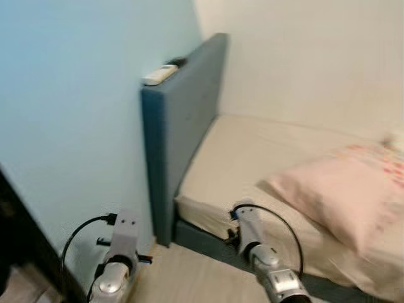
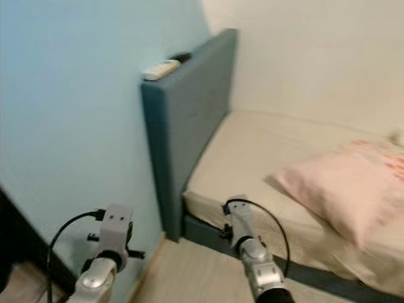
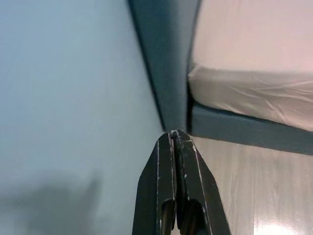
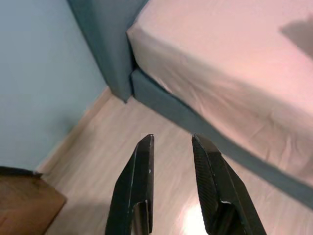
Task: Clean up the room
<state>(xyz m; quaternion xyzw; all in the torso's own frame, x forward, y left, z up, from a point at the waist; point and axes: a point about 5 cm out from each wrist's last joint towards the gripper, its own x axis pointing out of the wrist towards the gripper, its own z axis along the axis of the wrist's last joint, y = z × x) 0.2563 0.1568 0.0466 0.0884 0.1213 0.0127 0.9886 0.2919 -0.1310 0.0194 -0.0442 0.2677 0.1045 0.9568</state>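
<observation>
Up on the headboard [image 1: 183,120], apparently a remote [image 1: 160,74], well above closed left gripper [image 3: 174,139], parted right gripper [image 4: 171,147].

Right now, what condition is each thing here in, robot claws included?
Left gripper: shut, empty.
Right gripper: open, empty, above floor.
Pink pillow: lying on mattress.
Mattress: bare, sheet wrinkled at edge.
White remote: lying atop headboard.
</observation>
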